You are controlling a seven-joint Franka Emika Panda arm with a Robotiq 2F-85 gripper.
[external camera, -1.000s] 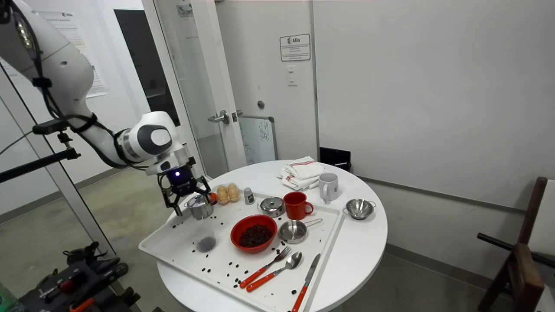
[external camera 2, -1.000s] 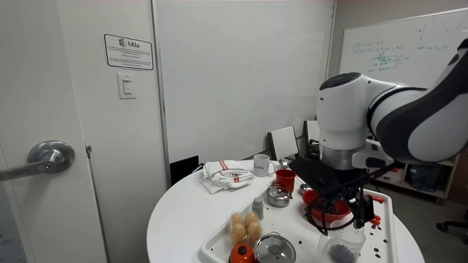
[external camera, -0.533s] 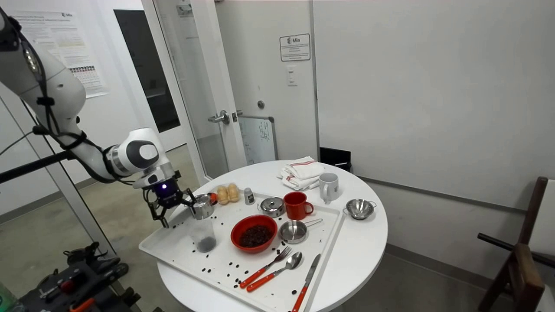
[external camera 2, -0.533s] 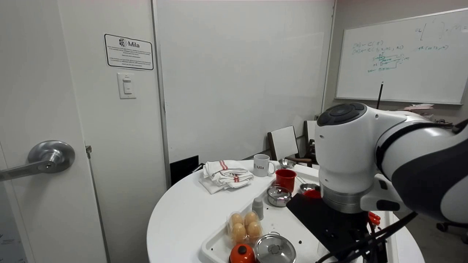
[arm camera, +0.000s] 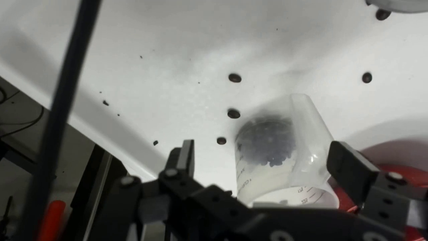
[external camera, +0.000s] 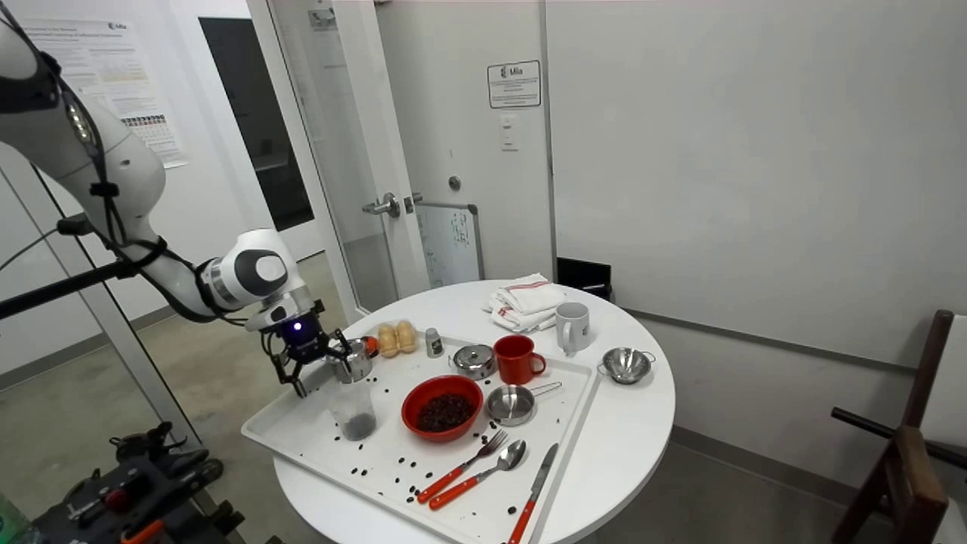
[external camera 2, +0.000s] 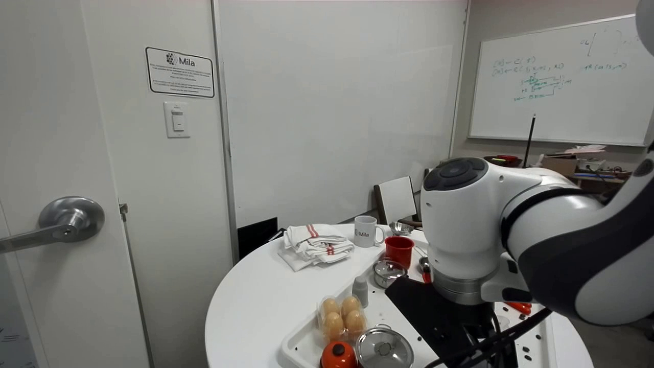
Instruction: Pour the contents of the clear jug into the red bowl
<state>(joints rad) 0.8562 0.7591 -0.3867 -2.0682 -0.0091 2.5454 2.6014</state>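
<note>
The clear jug [external camera: 353,406], dark contents [arm camera: 269,139] at its bottom, stands upright on the white tray [external camera: 310,431], left of the red bowl [external camera: 438,389] in an exterior view; the gripper [arm camera: 261,154], jaws wide apart, hangs near the jug's left; beyond the bowl, a red mug [external camera: 517,361]

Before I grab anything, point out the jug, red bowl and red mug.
Jug [arm camera: 281,172]: in the wrist view, on its side wall.
Red bowl [external camera: 438,386]: in an exterior view, on its far inner wall.
Red mug [external camera: 515,364]: in an exterior view, on its outer side.
</note>
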